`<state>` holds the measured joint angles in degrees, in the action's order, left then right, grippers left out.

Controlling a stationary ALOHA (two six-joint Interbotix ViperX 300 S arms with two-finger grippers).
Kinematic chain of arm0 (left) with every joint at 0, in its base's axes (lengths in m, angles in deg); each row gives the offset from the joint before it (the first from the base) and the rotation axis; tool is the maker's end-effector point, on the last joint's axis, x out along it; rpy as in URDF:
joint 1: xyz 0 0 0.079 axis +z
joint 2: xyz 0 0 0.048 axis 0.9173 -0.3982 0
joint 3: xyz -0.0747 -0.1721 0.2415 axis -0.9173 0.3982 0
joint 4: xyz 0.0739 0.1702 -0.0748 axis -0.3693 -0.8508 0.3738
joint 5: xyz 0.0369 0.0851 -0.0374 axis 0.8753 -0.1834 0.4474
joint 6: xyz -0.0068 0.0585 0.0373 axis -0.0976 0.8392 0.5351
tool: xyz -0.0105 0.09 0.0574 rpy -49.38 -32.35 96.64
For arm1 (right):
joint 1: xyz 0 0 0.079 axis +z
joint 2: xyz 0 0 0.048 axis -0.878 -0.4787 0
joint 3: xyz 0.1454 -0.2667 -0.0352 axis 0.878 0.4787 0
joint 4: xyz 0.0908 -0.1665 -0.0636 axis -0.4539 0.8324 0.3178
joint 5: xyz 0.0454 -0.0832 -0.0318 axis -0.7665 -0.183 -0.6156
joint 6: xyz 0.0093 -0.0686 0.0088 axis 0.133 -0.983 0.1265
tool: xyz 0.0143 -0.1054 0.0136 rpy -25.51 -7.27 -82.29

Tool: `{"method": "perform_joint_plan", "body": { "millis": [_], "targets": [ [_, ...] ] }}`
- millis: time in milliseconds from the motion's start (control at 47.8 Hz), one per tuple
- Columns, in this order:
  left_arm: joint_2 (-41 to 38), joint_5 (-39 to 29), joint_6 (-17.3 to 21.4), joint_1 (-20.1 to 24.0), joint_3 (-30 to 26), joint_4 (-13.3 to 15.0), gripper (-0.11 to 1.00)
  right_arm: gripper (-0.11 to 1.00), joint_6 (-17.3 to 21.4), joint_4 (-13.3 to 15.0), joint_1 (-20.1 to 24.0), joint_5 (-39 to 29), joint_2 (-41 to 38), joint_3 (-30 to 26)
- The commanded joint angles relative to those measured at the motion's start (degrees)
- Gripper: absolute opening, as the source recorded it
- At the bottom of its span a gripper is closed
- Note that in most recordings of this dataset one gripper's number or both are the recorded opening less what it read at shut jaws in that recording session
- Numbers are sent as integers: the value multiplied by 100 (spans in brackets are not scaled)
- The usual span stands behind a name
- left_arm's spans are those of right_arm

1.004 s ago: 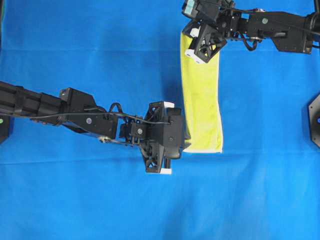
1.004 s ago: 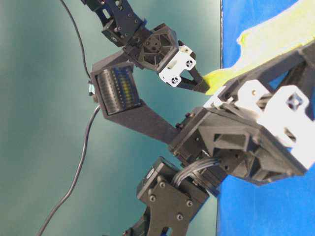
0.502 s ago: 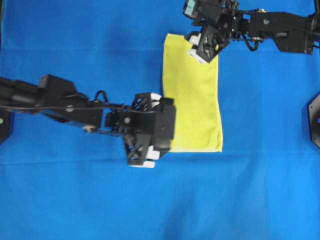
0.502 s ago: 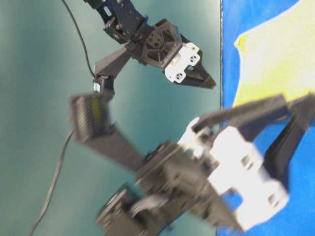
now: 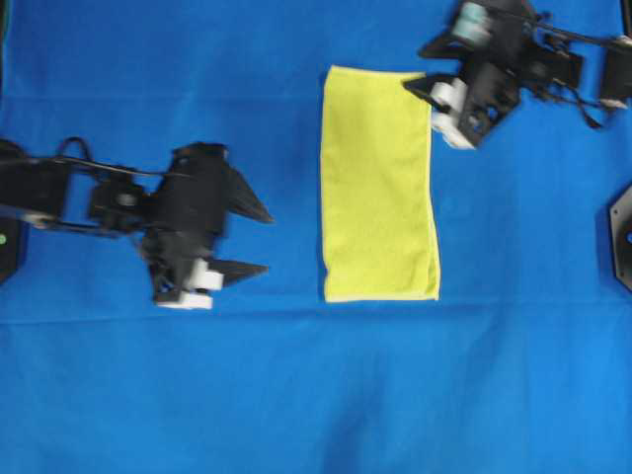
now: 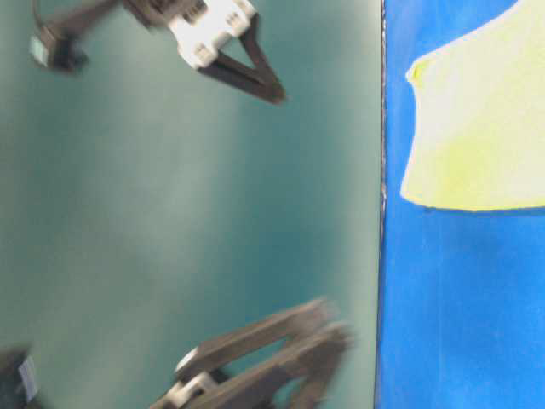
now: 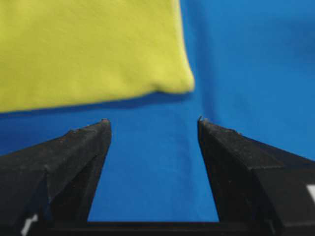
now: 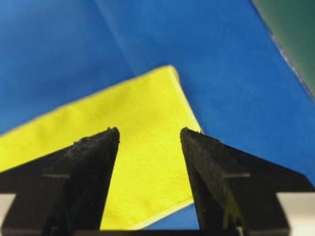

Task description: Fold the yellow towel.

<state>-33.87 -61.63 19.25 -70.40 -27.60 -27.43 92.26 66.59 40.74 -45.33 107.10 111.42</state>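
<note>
The yellow towel (image 5: 380, 188) lies flat on the blue cloth as a tall folded rectangle; it also shows in the table-level view (image 6: 477, 128). My left gripper (image 5: 265, 242) hangs open to the towel's left, well apart from it, with nothing between its fingers. In its wrist view the left gripper (image 7: 152, 120) faces a towel corner (image 7: 88, 49) ahead. My right gripper (image 5: 420, 79) is open by the towel's far right corner. In its own view the right gripper (image 8: 150, 130) frames the towel (image 8: 98, 113) below its fingers and holds nothing.
Blue cloth (image 5: 296, 395) covers the whole table. A black arm base (image 5: 622, 237) sits at the right edge. In the table-level view the two grippers show blurred, the right gripper (image 6: 255, 72) high and the left gripper (image 6: 336, 328) low, before a teal wall.
Both grippers opened and let go of the towel. The left arm drew back to the left, the right arm to the right. The towel now lies flat and wider.
</note>
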Motion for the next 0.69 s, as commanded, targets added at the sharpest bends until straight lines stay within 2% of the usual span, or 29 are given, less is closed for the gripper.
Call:
{"method": "perform_joint_plan", "body": {
  "millis": [0, 125, 293, 439, 669],
  "targets": [
    [580, 422, 18, 114, 272, 0, 67, 57, 18, -18, 79, 308, 598, 290],
    [1354, 923, 9, 316, 870, 9, 67, 57, 18, -18, 123, 563, 1310, 738],
    [2153, 1099, -18, 642, 1468, 9, 67, 57, 18, -35, 123, 817, 2092, 1406],
    [2285, 1406, -88, 853, 1731, 0, 67, 57, 35, -70, 123, 1336, 2259, 1854],
    [2065, 1485, -88, 861, 1661, 9, 67, 57, 35, -97, 123, 1371, 2268, 1837]
  ]
}}
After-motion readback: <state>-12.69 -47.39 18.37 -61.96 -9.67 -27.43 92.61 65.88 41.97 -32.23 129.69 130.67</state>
